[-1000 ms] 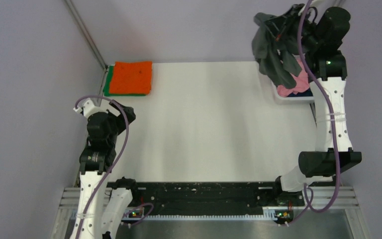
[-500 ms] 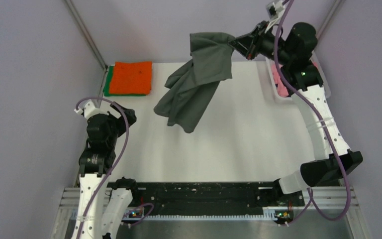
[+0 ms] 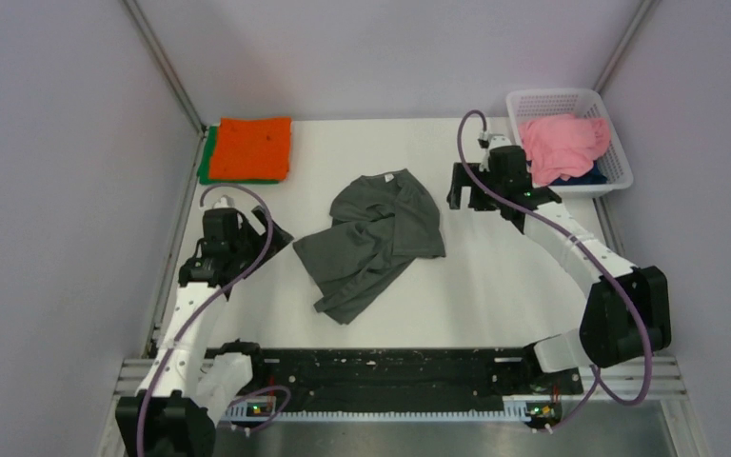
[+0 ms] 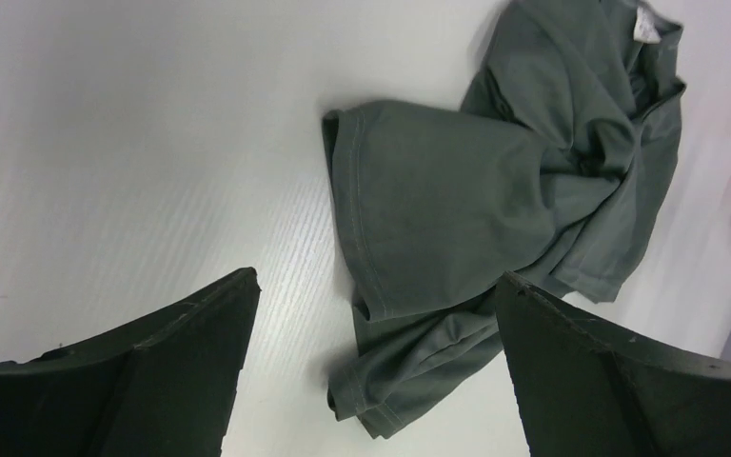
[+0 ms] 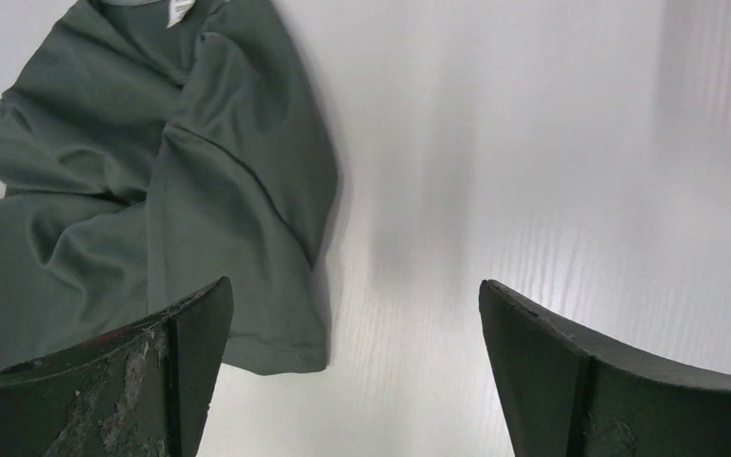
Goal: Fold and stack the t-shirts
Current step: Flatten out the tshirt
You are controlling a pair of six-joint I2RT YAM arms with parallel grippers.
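Observation:
A dark grey t-shirt (image 3: 371, 243) lies crumpled in the middle of the white table, collar toward the back. My left gripper (image 3: 279, 236) is open just left of the shirt's hem; in the left wrist view its fingers (image 4: 376, 276) frame the rumpled hem (image 4: 438, 238) without touching it. My right gripper (image 3: 464, 188) is open beside the shirt's right edge, holding nothing; its wrist view (image 5: 354, 283) shows bare table between the fingers and the shirt (image 5: 152, 190) to the left. A folded orange t-shirt (image 3: 255, 148) rests on a folded green one (image 3: 207, 164) at the back left.
A white lattice basket (image 3: 557, 97) at the back right corner holds a crumpled pink t-shirt (image 3: 562, 143) over a navy one (image 3: 585, 176). Grey walls close in the table on the left, back and right.
The right gripper carried the dark grey t-shirt from over the basket across the table, opened and let it drop. The right arm came down beside it. The left arm reached toward the shirt.

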